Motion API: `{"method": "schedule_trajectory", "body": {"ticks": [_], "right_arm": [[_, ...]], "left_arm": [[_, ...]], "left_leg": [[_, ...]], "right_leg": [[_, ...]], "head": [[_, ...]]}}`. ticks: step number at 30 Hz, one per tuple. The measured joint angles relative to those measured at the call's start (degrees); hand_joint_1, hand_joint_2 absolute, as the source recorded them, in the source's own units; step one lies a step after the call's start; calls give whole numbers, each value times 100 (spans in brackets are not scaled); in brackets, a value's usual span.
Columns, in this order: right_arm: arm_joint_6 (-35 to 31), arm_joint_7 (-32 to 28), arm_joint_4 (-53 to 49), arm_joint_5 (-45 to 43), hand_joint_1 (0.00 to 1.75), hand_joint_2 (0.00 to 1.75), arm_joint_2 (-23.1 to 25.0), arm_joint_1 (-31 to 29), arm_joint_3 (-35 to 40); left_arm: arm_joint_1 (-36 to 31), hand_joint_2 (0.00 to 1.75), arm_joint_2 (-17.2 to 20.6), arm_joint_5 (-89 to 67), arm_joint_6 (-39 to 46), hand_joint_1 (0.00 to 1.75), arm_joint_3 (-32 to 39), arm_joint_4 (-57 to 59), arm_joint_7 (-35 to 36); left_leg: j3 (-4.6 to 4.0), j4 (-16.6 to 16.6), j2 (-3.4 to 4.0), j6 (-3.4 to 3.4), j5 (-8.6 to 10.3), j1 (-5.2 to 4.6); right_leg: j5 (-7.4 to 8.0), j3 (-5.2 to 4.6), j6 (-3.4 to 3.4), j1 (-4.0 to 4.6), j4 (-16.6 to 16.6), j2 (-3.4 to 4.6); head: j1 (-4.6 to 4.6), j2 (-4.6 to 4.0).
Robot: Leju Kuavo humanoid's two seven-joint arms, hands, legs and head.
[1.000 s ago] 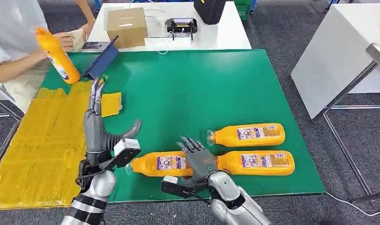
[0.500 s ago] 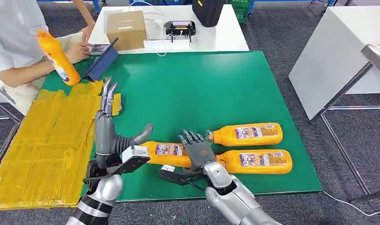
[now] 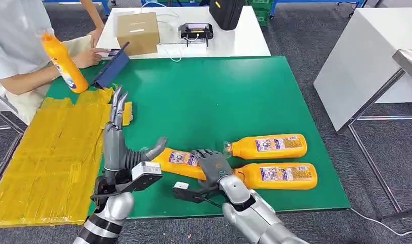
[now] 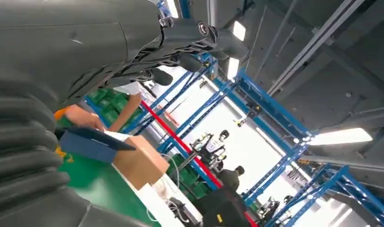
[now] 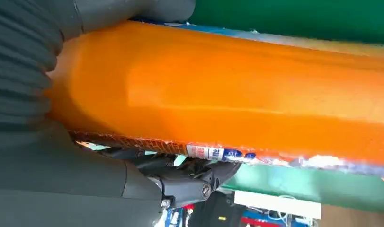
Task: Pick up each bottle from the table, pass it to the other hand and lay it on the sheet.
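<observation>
The robot's right hand (image 3: 212, 163) holds a long orange plastic bottle (image 3: 179, 161) above the green table mat (image 3: 214, 96).

Its fingers wrap tight around the bottle. The left hand (image 3: 117, 145) waits just beside the bottle's cap end, fingers apart and holding nothing. To pass well, the bottle should slide into that palm, and the left hand should squeeze before the right lets go. The yellow sheet (image 3: 46, 152) lies to the left.

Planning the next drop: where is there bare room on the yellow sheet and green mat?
The yellow taped sheet is bare left of the left hand. The green mat is open between the cardboard box and the lying orange bottles. It is crowded around the right hand.
</observation>
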Motion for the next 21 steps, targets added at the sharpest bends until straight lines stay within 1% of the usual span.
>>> {"method": "schedule_trajectory", "body": {"ticks": [2,5,7,11,14,15,18,20,21], "right_arm": [[-360,-131,-560,-153,175,175,-81,356,-140],[-911,-484,-1675,-501,175,175,-166,893,-436],[-1212,-673,-2341,-642,175,175,-203,1163,-662],[-1249,-719,-3031,-688,175,175,-275,1431,-894],[-1258,-763,-3300,-688,175,175,-302,1550,-981],[-1366,-835,-3365,-723,175,175,-308,1584,-1005],[-2177,-1325,-3707,-1025,175,175,-269,1776,-1198],[-2433,-1828,-4020,-1284,175,175,-175,1909,-1411],[-2515,-2197,-4255,-1427,175,175,-61,2029,-1631]], "left_arm": [[96,175,18,-89,0,0,0,-112,112],[216,175,61,-172,0,0,2,-242,208],[289,175,85,-179,0,0,2,-308,227],[354,175,111,-183,0,0,2,-369,229],[367,175,114,-186,0,0,2,-398,236],[368,175,114,-175,-20,0,2,-400,243],[406,175,118,-39,-197,0,2,-402,286],[432,175,127,-32,-203,0,2,-400,308],[448,175,127,-30,-208,0,2,-393,317]], "left_leg": [[-19,0,-9,1,-1,-2],[-58,0,-10,0,-2,-5],[-68,0,-9,-2,-7,-5],[-72,0,-9,-4,-14,-6],[-73,0,-9,-4,-13,-6],[-73,0,-8,-4,-13,-6],[-75,0,-9,-4,-13,-6],[-75,0,-9,-4,-13,-6],[-75,0,-9,-4,-14,-6]], "right_leg": [[-2,-11,2,0,1,-6],[-2,-51,3,0,2,-5],[-5,-62,2,0,1,-5],[-7,-68,2,0,1,-4],[-7,-70,2,0,0,-4],[-6,-72,2,-1,0,-5],[-6,-71,2,0,1,-5],[-7,-72,2,0,1,-4],[-7,-73,2,0,1,-4]], "head": [[0,0],[-2,0],[-4,0],[-2,0],[-2,0],[-2,0],[-2,0],[-2,0],[-2,0]]}}
